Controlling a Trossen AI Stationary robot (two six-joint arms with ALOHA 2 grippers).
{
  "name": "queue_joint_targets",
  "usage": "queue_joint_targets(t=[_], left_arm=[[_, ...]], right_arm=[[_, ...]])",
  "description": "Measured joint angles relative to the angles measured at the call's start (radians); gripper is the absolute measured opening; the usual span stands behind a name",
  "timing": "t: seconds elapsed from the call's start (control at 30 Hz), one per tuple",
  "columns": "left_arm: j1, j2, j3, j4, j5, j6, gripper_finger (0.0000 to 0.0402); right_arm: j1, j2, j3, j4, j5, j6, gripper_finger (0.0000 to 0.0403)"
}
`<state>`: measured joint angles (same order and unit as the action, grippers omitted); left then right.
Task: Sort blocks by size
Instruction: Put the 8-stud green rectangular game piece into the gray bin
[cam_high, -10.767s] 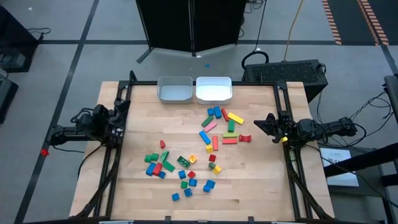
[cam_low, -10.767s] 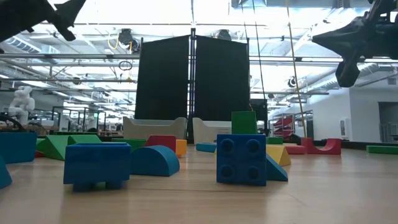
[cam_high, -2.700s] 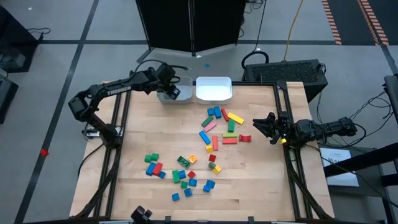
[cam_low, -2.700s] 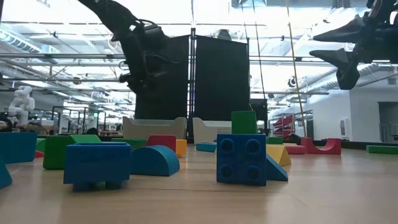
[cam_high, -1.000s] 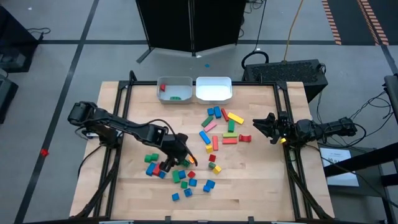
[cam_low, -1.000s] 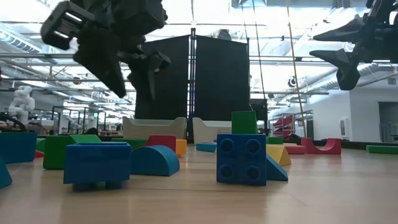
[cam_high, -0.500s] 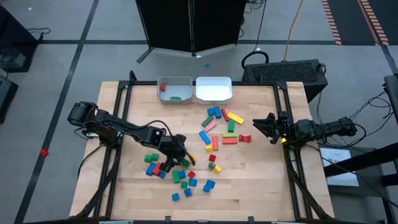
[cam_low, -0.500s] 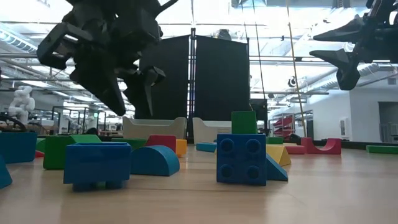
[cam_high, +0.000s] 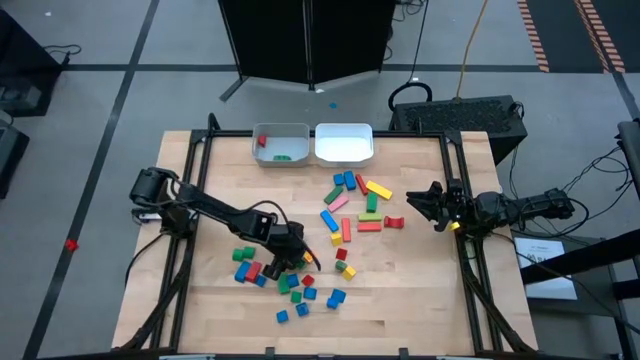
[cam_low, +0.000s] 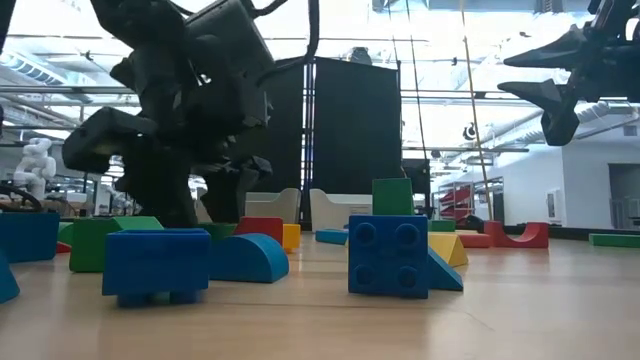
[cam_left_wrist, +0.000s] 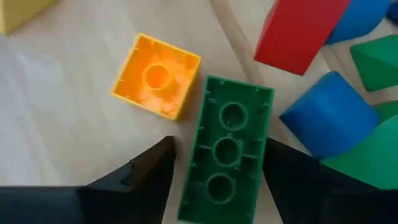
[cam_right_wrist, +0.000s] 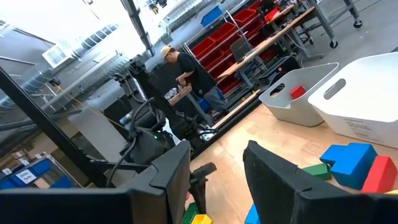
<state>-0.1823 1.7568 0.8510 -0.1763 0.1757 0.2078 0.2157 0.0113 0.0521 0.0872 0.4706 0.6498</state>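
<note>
A green rectangular plastic brick (cam_left_wrist: 225, 149), hollow side up, lies on the wooden worktop (cam_high: 420, 290). The left gripper (cam_left_wrist: 214, 162) has its jaws spread either side of it. An orange square brick (cam_left_wrist: 157, 76) almost touches the green brick; closing could nudge it. The right gripper (cam_high: 428, 203) waits well beyond, jaws spread.

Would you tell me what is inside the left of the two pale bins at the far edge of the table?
The left bin holds a red block and a green block, lying apart. From above nothing in it is covered. The neighbouring right bin shows no blocks.
</note>
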Motion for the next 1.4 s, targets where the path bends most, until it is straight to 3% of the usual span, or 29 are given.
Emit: queue_joint_targets(t=[0.1, 0.23, 0.47, 0.63, 0.73, 1.0, 1.23, 1.4], left_arm=[[0.000, 0.022, 0.003, -0.021, 0.009, -0.034, 0.0202], [0.000, 0.021, 0.004, -0.032, 0.016, -0.046, 0.0129], [0.008, -0.028, 0.016, -0.074, -0.027, -0.087, 0.0124], [0.078, -0.109, 0.013, -0.164, -0.066, -0.153, 0.0124], [0.153, -0.170, 0.013, -0.202, -0.113, -0.206, 0.0124], [0.472, -0.338, 0.016, -0.210, -0.441, -0.333, 0.0124], [0.766, -0.367, 0.017, -0.197, -0.453, -0.335, 0.0124], [0.842, -0.343, 0.017, -0.197, -0.429, -0.301, 0.0125]], right_arm=[[0.000, 0.000, 0.000, -0.002, 0.000, 0.000, 0.0144], [0.000, 0.000, 0.000, -0.003, 0.000, -0.001, 0.0144], [0.000, 0.000, 0.000, -0.003, 0.000, -0.003, 0.0144], [0.000, 0.000, 0.000, -0.015, 0.000, -0.006, 0.0144], [0.000, 0.000, 0.000, -0.021, 0.000, -0.007, 0.0144], [0.000, 0.000, 0.000, -0.062, 0.001, -0.007, 0.0144], [0.000, 0.000, 0.000, -0.063, 0.002, -0.004, 0.0144], [0.000, 0.000, 0.000, -0.062, 0.003, -0.004, 0.0144]])
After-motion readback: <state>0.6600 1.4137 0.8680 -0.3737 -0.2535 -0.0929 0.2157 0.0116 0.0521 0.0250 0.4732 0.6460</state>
